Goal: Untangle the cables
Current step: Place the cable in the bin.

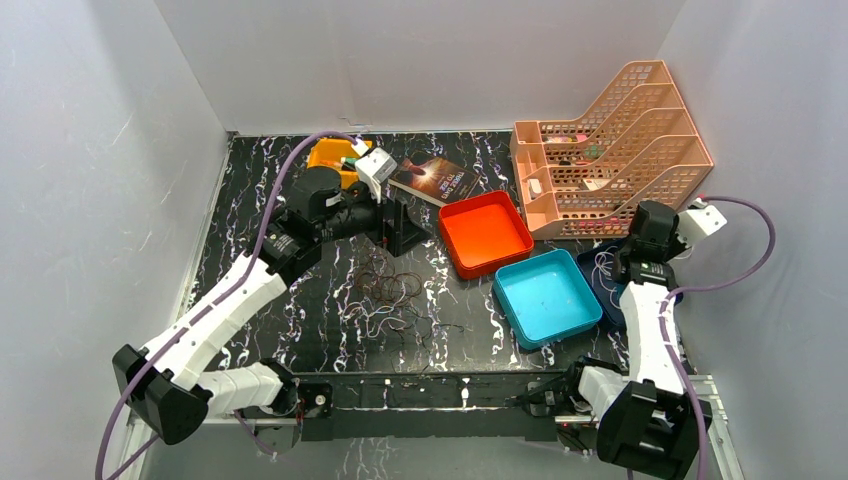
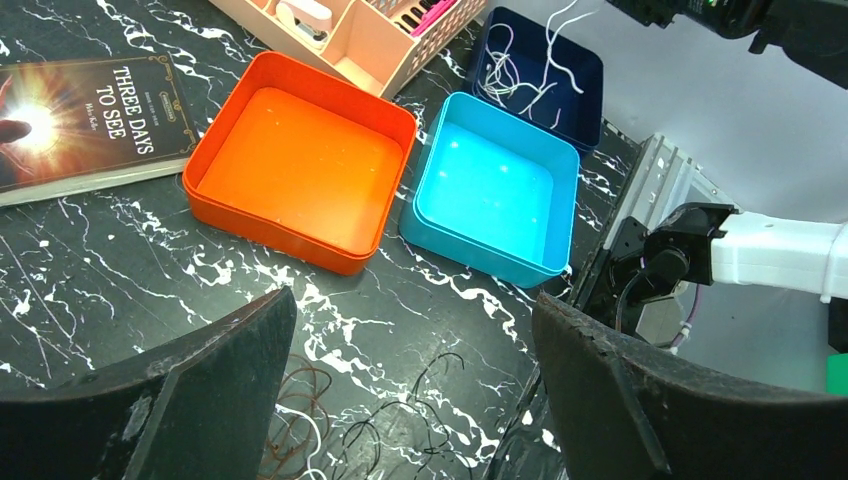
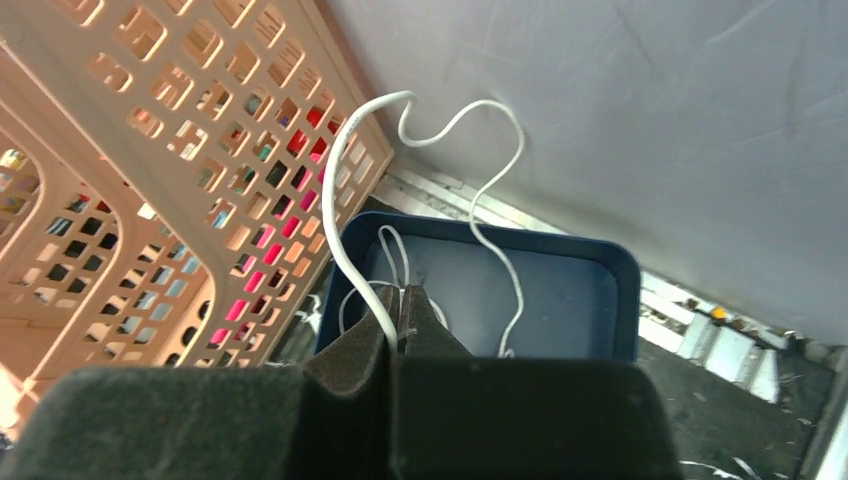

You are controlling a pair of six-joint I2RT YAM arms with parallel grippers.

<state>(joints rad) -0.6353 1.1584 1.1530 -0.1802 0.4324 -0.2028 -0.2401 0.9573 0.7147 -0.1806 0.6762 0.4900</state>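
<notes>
The cables [image 1: 388, 297] lie as a loose tangle of thin brown, black and whitish loops on the marbled table, at mid-front. My left gripper [image 1: 408, 232] hangs open just behind the tangle, nothing between its fingers. In the left wrist view the left gripper [image 2: 412, 298] has brown loops [image 2: 298, 400] and black strands [image 2: 440, 395] on the table beneath it. My right gripper [image 3: 405, 295] is shut on a white cable [image 3: 345, 180]. That cable arcs up and falls back into the dark blue tray [image 3: 600, 300]. The right gripper [image 1: 628, 268] is over that tray [image 1: 603, 290].
An orange tray [image 1: 486, 232] and a light blue tray [image 1: 546, 297] sit right of the tangle. A peach file rack [image 1: 610, 150] stands at the back right. A book [image 1: 435, 180] and a yellow bin [image 1: 328, 155] lie behind the left gripper. White walls enclose the table.
</notes>
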